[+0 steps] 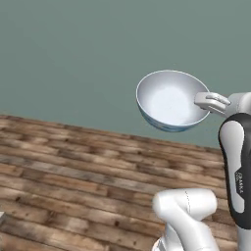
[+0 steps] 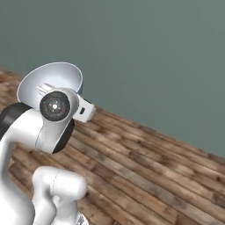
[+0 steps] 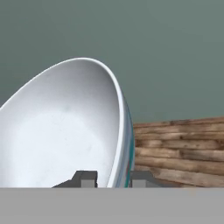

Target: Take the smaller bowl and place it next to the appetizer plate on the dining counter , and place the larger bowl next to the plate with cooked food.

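Note:
The larger bowl (image 1: 169, 100), glossy white inside and light blue outside, hangs high in the air, tilted on its side. My gripper (image 1: 201, 100) is shut on its rim, one finger inside and one outside. In the hand view the larger bowl (image 3: 61, 135) rises from between the fingertips, with the gripper (image 3: 113, 178) pinching its wall. From the right base view the larger bowl (image 2: 57, 79) shows behind my wrist. The smaller bowl, both plates and the dining counter are out of view.
A grey-green wall (image 1: 73, 54) stands ahead beyond a wooden plank floor (image 1: 73, 171). The same floor (image 2: 154, 167) stretches to the right of the arm.

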You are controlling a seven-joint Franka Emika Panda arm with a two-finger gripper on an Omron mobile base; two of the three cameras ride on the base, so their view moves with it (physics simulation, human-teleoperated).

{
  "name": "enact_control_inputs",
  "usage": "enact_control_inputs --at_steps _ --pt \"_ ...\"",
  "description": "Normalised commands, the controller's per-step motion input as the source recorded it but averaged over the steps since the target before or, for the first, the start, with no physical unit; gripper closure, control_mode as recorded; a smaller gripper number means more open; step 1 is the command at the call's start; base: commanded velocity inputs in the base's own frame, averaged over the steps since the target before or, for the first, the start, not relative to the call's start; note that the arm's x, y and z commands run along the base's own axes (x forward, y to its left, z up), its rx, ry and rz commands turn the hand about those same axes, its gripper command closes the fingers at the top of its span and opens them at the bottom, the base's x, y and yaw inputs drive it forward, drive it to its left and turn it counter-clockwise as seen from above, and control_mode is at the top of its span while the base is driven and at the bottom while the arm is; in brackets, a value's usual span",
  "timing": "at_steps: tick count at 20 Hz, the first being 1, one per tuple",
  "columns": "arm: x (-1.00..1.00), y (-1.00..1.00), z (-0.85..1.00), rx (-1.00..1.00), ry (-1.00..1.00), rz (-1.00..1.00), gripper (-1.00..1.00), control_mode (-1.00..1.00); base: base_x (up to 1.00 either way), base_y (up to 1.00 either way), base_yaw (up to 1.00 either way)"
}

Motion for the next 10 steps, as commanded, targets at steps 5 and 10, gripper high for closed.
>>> enact_control_inputs --at_steps 5,10 --pt "0.00 0.00 0.00 0.00 0.00 0.00 1.00 1.00 1.00 -0.19 0.41" --pt "0.00 0.00 0.00 0.00 0.00 0.00 1.00 1.00 1.00 -0.08 0.40"
